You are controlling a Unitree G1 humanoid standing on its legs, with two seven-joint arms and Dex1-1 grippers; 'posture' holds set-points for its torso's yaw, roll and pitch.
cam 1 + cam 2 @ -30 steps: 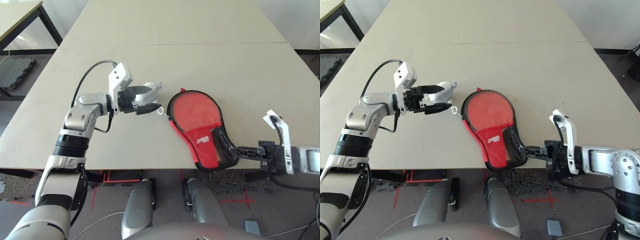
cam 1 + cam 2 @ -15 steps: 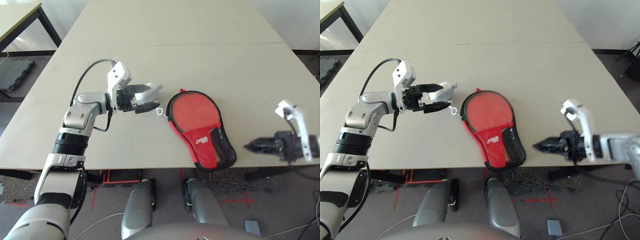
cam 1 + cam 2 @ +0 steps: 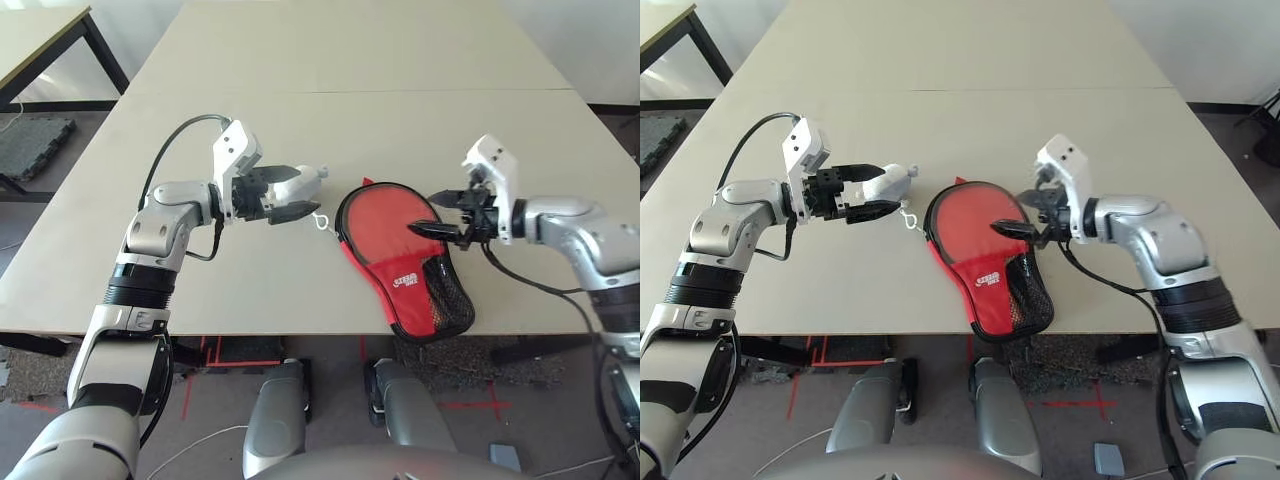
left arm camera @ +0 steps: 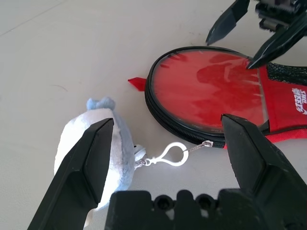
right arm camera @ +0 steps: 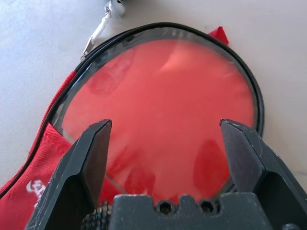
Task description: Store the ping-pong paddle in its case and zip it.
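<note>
Paddle (image 5: 168,110) lies inside the case (image 3: 415,300), its red blade showing through the clear window at the case's round end. The case is on the table (image 3: 270,290), with its narrow end by the table edge nearest the robot. On the case, a white logo (image 3: 405,280) sits on the red fabric, next to a black mesh pocket (image 3: 446,290). A red tab (image 4: 137,84) sticks out from the round end. To the left of the case is the plush toy (image 4: 98,148) (pale, with a bluish side), linked by 1 white clip (image 4: 169,155) to the case's zipper. The left gripper (image 3: 300,192) is at the toy, its 2 fingers wide apart. The right gripper (image 3: 425,212) is over the case's right side, its 2 fingers also wide, holding nothing.
</note>
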